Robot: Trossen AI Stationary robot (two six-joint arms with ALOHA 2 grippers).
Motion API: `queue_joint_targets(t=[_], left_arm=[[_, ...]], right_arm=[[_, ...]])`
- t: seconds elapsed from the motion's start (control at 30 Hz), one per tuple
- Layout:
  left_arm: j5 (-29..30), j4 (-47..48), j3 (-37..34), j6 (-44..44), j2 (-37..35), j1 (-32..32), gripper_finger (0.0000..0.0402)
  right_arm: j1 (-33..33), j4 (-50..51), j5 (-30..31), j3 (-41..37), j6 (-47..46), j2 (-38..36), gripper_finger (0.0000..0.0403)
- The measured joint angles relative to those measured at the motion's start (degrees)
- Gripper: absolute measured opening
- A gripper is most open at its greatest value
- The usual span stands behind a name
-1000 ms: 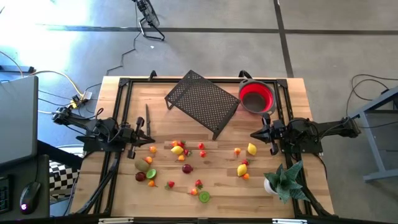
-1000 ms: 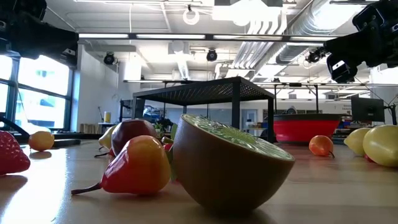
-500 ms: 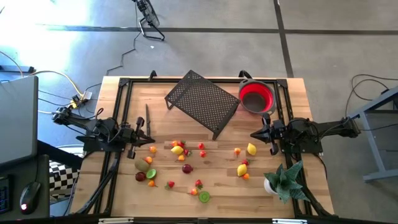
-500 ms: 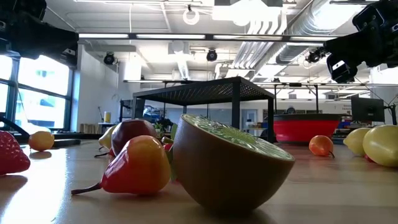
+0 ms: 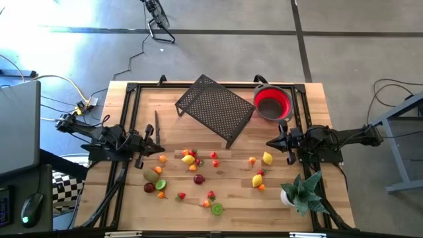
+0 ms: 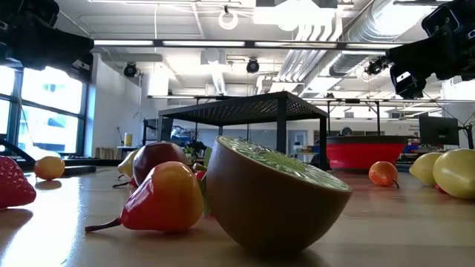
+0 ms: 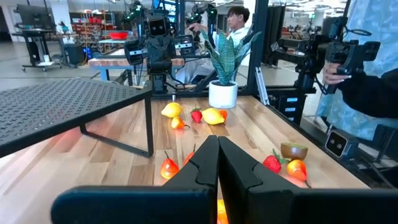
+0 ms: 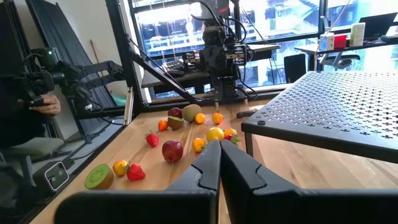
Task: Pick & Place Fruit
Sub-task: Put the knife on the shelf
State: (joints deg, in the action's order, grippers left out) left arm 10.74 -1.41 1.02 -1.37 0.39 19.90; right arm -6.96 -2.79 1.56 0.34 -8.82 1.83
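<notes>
Several small toy fruits [image 5: 192,162] lie scattered on the wooden table's near half, among them a yellow lemon [image 5: 267,158] and a green kiwi half [image 5: 217,209], which fills the low view [image 6: 274,193]. A red bowl [image 5: 272,102] stands at the far right. My left gripper [image 5: 160,148] hovers shut and level at the table's left side, pointing at the fruit. My right gripper [image 5: 269,142] hovers shut and level at the right side, facing it. In the wrist views, both the left gripper [image 7: 217,155] and the right gripper [image 8: 219,150] have their fingers together with nothing between them.
A black perforated rack [image 5: 215,106] stands on legs at the far middle, next to the bowl. A spiky green plant in a white pot [image 5: 301,192] sits at the near right. A dark stick [image 5: 156,125] lies near the left gripper. People stand beyond the table [image 7: 367,81].
</notes>
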Motion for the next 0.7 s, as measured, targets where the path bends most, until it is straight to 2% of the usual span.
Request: queue_joint_targets(t=[0.4,0.7], left_arm=[[0.6,-0.2,0.0,-0.4,0.0,0.0,0.0000],[3.3,-0.2,1.8,-3.6,0.0,0.0,0.0000]], right_arm=[[0.0,0.0,0.0,0.0,0.0,0.0,0.0002],[0.0,-1.1,1.5,0.0,-4.7,0.0,0.0002]])
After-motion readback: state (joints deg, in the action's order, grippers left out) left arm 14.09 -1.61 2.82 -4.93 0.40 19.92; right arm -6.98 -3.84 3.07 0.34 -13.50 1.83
